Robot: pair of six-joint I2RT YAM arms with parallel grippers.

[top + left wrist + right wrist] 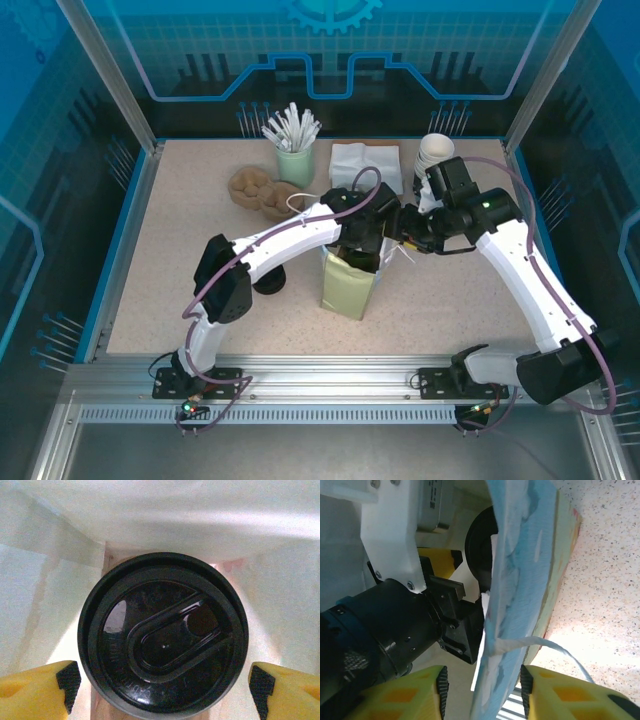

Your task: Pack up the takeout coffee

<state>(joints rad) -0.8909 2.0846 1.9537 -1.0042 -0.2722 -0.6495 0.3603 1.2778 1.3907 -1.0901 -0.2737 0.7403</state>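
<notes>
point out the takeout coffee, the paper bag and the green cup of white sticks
takeout coffee point(162, 635): left wrist view, middle of its black lid
paper bag point(348, 290): top external view, its near outer wall
green cup point(294, 163): top external view, its side wall

In the paper bag point(40, 605), the takeout coffee point(162, 635) leaves thin gaps at 3 and 9 o'clock. Outside, the table point(460, 300) is free at 4 o'clock of it; the left arm point(290, 240) blocks 9 o'clock.
</notes>
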